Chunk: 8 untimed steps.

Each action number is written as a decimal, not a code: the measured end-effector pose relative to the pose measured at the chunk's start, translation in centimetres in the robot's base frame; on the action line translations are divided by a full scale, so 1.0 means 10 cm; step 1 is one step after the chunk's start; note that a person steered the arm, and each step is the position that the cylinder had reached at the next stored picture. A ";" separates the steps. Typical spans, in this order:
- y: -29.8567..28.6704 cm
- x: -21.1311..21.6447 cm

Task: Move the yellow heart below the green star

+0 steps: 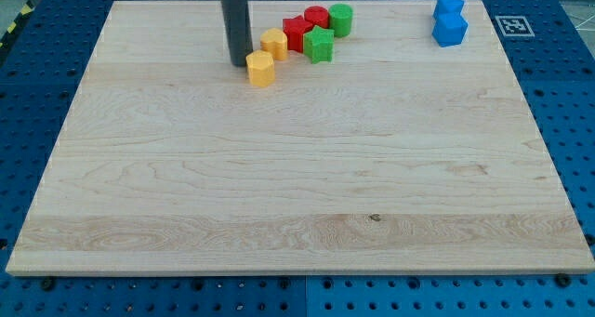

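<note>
My tip (239, 64) rests on the board near the view's top, just left of a yellow block (261, 68) and close to touching it; this block looks like a hexagon. A second yellow block (274, 44) sits up and right of it. The green star (318, 45) lies right of that second yellow block, the heart, and about level with it. The rod rises straight out of the view's top.
Two red blocks (297, 31) (316, 18) and a green cylinder (340, 19) cluster above the green star. Two blue blocks (449, 8) (450, 29) sit at the top right. The wooden board (297, 196) lies on a blue pegboard table.
</note>
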<state>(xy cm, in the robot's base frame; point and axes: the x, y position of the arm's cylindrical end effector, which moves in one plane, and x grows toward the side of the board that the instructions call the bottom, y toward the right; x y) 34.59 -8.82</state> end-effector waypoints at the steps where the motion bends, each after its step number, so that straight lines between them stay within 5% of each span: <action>1: -0.09 0.34; 2: -0.18 0.04; 4: -0.02 -1.39; 5: 0.13 -1.00; 8: 0.40 -0.90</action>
<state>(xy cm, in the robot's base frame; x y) 25.59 -4.86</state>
